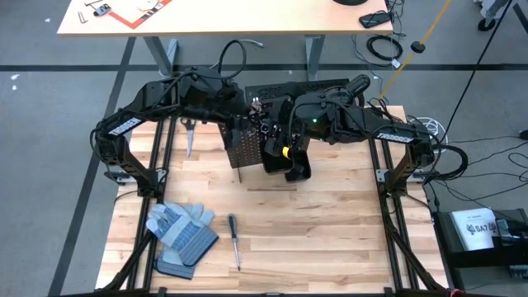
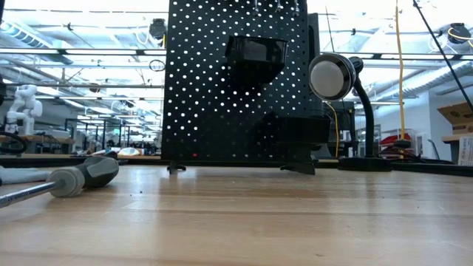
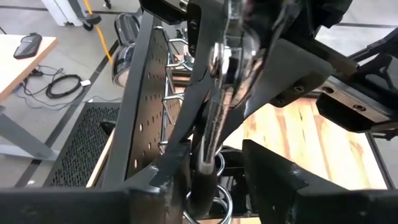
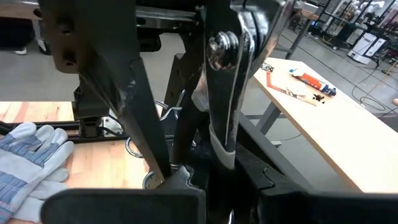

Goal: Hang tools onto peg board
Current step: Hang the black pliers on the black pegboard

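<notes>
At about seven o'clock on the desk (image 1: 330, 239), nearest the front edge, the screwdriver (image 1: 234, 241) lies flat beside the work gloves (image 1: 180, 235); it looks light, stiff and slim, its smooth metal shaft likely slippery, so the ribbed handle is probably the better place to take it. Farther back, at about eleven o'clock, a pair of scissors (image 1: 189, 134) lies on the wood, heavier and rigid, best pinched across both handles. At twelve o'clock stands the peg board (image 1: 247, 140), with both arms crowded over it. The left end effector (image 3: 214, 168) has its fingers partly apart around a shiny metal tool (image 3: 214, 112) at the silver ring holders (image 3: 217, 202). The right end effector (image 4: 205, 168) is pressed together, on what I cannot tell. Only the low view shows the board's front and a desk lamp (image 2: 336, 77) beside it; only the overhead view shows the scissors.
</notes>
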`<action>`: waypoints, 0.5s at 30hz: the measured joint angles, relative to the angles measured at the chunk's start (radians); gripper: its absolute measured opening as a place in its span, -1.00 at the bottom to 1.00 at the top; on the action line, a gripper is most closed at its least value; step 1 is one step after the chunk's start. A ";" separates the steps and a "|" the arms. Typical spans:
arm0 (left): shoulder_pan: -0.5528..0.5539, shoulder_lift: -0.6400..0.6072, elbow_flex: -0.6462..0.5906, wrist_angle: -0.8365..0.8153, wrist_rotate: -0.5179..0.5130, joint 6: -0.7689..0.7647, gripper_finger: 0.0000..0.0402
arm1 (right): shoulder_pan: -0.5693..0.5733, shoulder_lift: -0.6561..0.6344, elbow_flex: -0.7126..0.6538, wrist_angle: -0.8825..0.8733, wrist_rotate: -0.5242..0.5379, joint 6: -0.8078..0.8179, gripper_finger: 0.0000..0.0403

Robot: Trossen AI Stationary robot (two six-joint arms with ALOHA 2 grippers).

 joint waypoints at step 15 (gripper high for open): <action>-0.040 -0.084 0.005 0.040 0.007 -0.048 0.49 | -0.001 0.006 0.000 -0.017 -0.009 0.010 -0.89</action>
